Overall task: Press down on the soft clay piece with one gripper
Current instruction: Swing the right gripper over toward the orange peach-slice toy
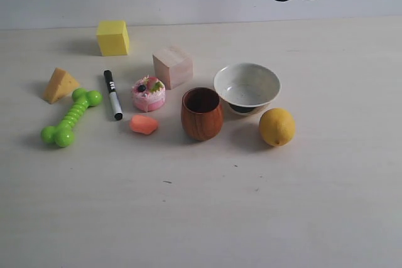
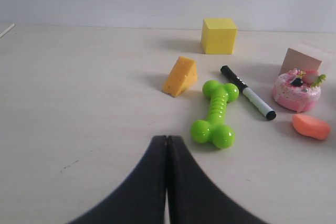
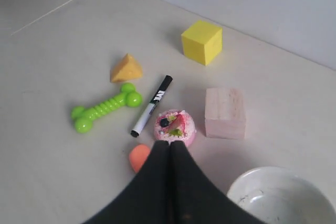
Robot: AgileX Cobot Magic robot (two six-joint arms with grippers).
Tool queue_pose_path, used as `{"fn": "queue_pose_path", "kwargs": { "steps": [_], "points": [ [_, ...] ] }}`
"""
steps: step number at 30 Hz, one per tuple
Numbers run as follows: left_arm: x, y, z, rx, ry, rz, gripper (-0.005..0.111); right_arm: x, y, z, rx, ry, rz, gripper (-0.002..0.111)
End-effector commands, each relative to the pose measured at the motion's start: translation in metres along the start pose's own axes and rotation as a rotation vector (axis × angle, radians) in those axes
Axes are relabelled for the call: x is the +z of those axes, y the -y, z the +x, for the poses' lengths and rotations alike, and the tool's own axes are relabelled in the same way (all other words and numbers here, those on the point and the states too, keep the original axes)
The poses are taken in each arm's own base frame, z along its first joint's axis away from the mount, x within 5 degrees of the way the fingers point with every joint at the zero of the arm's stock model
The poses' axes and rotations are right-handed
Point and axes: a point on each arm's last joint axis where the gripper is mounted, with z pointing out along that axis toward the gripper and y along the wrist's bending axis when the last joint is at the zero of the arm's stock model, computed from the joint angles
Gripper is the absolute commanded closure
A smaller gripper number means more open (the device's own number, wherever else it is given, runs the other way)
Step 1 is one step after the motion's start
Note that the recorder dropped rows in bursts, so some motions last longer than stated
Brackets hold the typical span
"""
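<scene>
The salmon-orange soft clay piece point(image 1: 144, 124) lies on the pale table point(image 1: 201, 218). It is a smooth, matte, rounded lump, just in front of the round pink toy cake point(image 1: 149, 94). It sits between the black-and-white marker point(image 1: 112, 95) and the brown wooden cup point(image 1: 202, 114). The cup's visible interior is bare, as is that of the white speckled ceramic bowl point(image 1: 246, 86) behind it. The right gripper point(image 3: 171, 144) has its fingers pressed together and holds nothing. It hangs above the table, clear of the clay. The left gripper point(image 2: 167, 139) is likewise closed and holds nothing.
</scene>
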Motion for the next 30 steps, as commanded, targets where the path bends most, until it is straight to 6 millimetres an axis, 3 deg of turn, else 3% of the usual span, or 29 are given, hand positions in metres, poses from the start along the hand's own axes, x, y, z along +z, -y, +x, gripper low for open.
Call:
{"fn": "queue_pose_path", "kwargs": {
  "steps": [1, 3, 7, 17, 25, 30],
  "points": [
    [0.000, 0.001, 0.000, -0.006, 0.010, 0.008, 0.107, 0.028, -0.005, -0.007, -0.075, -0.102, 0.008, 0.108],
    [0.000, 0.001, 0.000, -0.006, 0.010, 0.008, 0.107, 0.047, -0.006, -0.003, -0.136, -0.208, 0.037, 0.108],
    [0.000, 0.001, 0.000, -0.006, 0.010, 0.008, 0.107, 0.068, -0.010, 0.000, -0.142, -0.263, 0.028, 0.108],
    [0.000, 0.001, 0.000, -0.006, 0.010, 0.008, 0.107, 0.153, -0.025, 0.021, -0.118, -0.450, 0.004, 0.108],
    [0.000, 0.001, 0.000, -0.006, 0.010, 0.008, 0.107, 0.195, -0.017, 0.012, -0.023, -0.536, 0.018, 0.108],
    [0.000, 0.001, 0.000, -0.006, 0.010, 0.008, 0.107, 0.220, -0.025, 0.024, -0.065, -0.603, 0.038, 0.108]
  ]
}}
